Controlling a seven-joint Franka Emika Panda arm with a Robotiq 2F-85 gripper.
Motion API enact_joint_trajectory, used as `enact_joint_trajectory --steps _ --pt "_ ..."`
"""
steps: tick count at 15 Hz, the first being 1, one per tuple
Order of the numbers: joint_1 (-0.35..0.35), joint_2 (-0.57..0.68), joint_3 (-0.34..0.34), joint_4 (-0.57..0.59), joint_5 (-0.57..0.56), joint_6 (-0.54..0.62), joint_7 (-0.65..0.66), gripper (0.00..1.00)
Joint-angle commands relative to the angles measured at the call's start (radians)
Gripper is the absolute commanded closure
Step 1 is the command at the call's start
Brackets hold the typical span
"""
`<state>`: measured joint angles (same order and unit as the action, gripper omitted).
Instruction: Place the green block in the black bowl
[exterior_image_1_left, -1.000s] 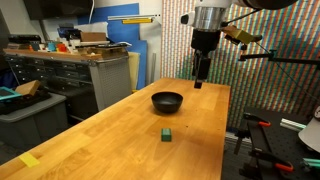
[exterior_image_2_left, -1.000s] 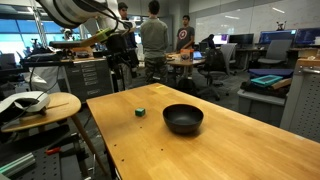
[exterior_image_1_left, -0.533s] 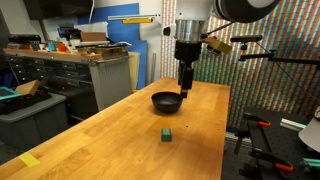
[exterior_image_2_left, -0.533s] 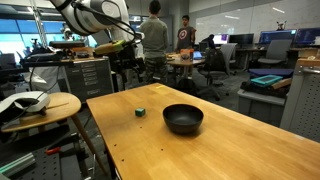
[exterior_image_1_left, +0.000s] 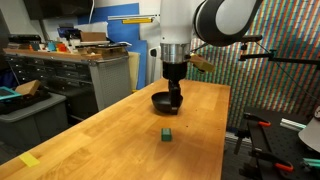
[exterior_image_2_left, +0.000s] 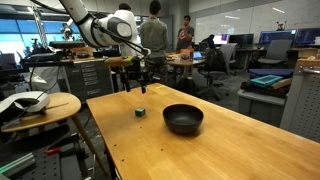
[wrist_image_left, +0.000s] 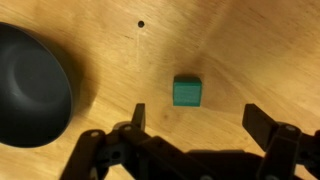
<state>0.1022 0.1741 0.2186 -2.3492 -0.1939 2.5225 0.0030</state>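
The gripper (wrist_image_left: 195, 112) is held with jaws apart above the block (wrist_image_left: 186, 91), mid-frame in the wrist view, presumably to straddle it. The bowl (wrist_image_left: 30, 85) is seen empty at the left edge.

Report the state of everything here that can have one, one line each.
green block: lying flat on the table, outside the bowl, not gripped.
black bowl: upright on the table, empty.
gripper: open, holding nothing, above the block.

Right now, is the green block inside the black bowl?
No, the green block sits on the table beside the black bowl.
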Motion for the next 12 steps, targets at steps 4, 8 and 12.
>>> enact_joint_trajectory --steps 4,8,12 --pt "0.056 0.131 -0.032 0.071 -0.001 0.038 -0.012 0.0" --pt "0.074 0.195 -0.054 0.077 -0.019 0.101 0.001 0.0" --pt "0.094 0.244 -0.081 0.089 -0.025 0.13 0.004 0.0"
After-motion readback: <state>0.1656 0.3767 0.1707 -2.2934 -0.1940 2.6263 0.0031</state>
